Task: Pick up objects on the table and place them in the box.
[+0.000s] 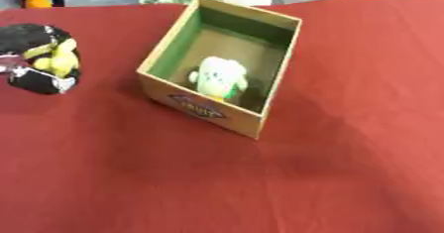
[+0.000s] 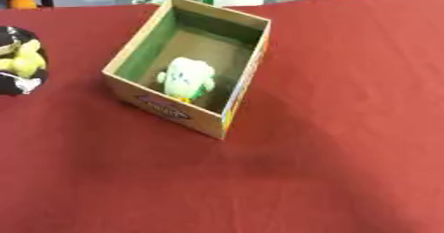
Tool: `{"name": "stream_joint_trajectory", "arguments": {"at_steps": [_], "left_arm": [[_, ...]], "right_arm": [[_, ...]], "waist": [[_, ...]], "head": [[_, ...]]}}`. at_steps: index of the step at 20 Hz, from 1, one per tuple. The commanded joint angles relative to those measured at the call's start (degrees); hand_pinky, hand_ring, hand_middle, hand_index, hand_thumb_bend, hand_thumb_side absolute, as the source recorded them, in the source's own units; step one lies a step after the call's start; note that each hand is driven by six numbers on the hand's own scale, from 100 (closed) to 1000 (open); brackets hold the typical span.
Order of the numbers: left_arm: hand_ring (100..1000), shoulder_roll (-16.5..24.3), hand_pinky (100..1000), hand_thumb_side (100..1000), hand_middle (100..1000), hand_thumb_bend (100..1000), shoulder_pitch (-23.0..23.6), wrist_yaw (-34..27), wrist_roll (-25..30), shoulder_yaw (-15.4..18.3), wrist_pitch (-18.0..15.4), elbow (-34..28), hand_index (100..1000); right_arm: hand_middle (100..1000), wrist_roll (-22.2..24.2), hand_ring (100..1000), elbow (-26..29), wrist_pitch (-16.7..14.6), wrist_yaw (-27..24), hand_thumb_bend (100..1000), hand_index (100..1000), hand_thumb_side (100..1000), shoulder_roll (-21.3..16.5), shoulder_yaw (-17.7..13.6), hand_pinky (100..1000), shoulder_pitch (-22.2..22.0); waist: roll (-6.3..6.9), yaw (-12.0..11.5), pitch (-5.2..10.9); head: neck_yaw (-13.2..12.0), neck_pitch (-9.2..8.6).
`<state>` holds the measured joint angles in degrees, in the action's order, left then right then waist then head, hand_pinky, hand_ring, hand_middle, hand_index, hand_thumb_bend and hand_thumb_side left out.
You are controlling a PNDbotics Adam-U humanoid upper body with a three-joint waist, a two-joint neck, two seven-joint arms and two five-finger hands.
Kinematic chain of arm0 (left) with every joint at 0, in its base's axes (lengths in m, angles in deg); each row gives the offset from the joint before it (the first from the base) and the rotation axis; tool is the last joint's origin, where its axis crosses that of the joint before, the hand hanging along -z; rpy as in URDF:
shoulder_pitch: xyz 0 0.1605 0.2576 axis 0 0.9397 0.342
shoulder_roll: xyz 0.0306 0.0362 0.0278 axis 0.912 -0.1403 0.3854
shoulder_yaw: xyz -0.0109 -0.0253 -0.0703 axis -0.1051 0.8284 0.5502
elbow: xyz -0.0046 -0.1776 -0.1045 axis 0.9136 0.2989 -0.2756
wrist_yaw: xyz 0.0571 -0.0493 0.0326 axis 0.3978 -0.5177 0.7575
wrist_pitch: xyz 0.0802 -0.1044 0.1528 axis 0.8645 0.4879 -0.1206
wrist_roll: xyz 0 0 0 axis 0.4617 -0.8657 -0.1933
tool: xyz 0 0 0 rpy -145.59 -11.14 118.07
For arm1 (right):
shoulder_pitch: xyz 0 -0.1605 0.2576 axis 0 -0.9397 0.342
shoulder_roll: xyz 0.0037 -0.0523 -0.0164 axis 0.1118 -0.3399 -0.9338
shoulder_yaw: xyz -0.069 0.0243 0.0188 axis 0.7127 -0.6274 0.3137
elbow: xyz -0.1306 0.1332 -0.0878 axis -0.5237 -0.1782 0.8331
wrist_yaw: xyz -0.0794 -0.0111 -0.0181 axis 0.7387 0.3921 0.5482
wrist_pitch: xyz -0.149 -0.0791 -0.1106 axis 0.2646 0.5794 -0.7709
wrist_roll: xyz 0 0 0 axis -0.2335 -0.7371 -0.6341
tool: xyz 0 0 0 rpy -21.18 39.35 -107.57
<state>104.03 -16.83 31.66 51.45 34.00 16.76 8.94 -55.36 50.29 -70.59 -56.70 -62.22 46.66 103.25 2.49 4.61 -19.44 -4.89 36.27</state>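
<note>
Sitting inside the box (image 1: 279, 62), a pale plush toy (image 1: 219, 77) is done; a yellow toy (image 1: 41, 58) is far left in my left gripper, above the table (image 1: 347, 167). The right robot hand doesn't show.

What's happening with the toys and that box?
One toy is being handled right now: my left gripper shows in the views. An open cardboard box sits on the red table with a pale green-and-white plush toy already inside it. A yellow plush toy is held above the table to the left of the box, apart from it and not yet put in.
</note>
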Motion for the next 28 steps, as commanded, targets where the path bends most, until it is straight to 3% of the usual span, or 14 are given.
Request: {"name": "stream_joint_trajectory", "arguments": {"at_steps": [1, 4, 5, 6, 16, 22, 25, 28], "left_arm": [[600, 0.63, 334, 413, 681, 100, -3.32, 0.57, -1.19, -0.01, -0.95, -1.95, 670], [594, -1.98, 327, 433, 679, 100, -7.09, 1.63, -2.58, -0.49, -2.53, -2.92, 663], [593, -3.09, 324, 502, 678, 100, -8.24, 1.95, -3.14, -0.52, -2.98, -3.03, 662], [593, -4.11, 324, 445, 678, 100, -9.24, 2.29, -3.71, -0.6, -3.35, -3.09, 662], [581, -17.56, 302, 526, 672, 100, -17.96, 9.99, -10.77, -0.6, -7.05, -2.47, 654], [558, -27.01, 282, 533, 654, 100, -19.7, 17.74, -15.23, -0.12, -9.23, 0.9, 636], [532, -29.84, 226, 520, 628, 100, -19.86, 21.1, -16.03, -0.62, -10.56, 3.27, 630], [539, -31.83, 240, 493, 619, 100, -19.86, 23.62, -15.9, -1.19, -11.94, 6.0, 630]], "right_arm": [[561, 0.07, 936, 1.21, 0.04, -0.59, 376, 932, 822, -1.64, -0.4, 953, 0.83], [562, 0.32, 935, 1.21, -0.14, -1.18, 376, 930, 828, -1.99, -0.04, 950, 1.51], [562, 0.42, 935, 1.21, -0.24, -1.43, 376, 929, 831, -2.12, 0.09, 949, 1.8], [562, 0.52, 935, 1.21, -0.31, -1.68, 376, 929, 830, -2.22, 0.22, 948, 2.08], [562, 1.26, 935, 1.21, 0.23, -3.53, 369, 928, 828, -1.44, 0.85, 948, 3.91], [561, 1.59, 935, 1.21, 0.63, -4.33, 367, 928, 826, -0.54, 1.08, 949, 4.79], [561, 1.88, 936, 1.21, 1.05, -4.6, 364, 928, 825, -0.12, 1.29, 949, 5.18], [561, 2.13, 936, 1.21, 1.47, -5.03, 362, 928, 825, 0.26, 1.52, 949, 5.72]], "waist": [[-0.01, 0.06, 1.51], [-0.08, 0.14, 1.68], [-0.13, 0.17, 1.7], [-0.16, 0.22, 1.7], [-0.59, 1.39, 1.57], [-1.18, 2.2, 1.4], [-1.26, 2.38, 1.44], [-1.3, 2.65, 1.51]], "head": [[0.07, 0.56], [0.2, 0.96], [0.34, 1.03], [0.47, 1.06], [-0.31, 0.41], [-1.79, 0.14], [-2.33, 0.1], [-2.69, -0.05]]}}
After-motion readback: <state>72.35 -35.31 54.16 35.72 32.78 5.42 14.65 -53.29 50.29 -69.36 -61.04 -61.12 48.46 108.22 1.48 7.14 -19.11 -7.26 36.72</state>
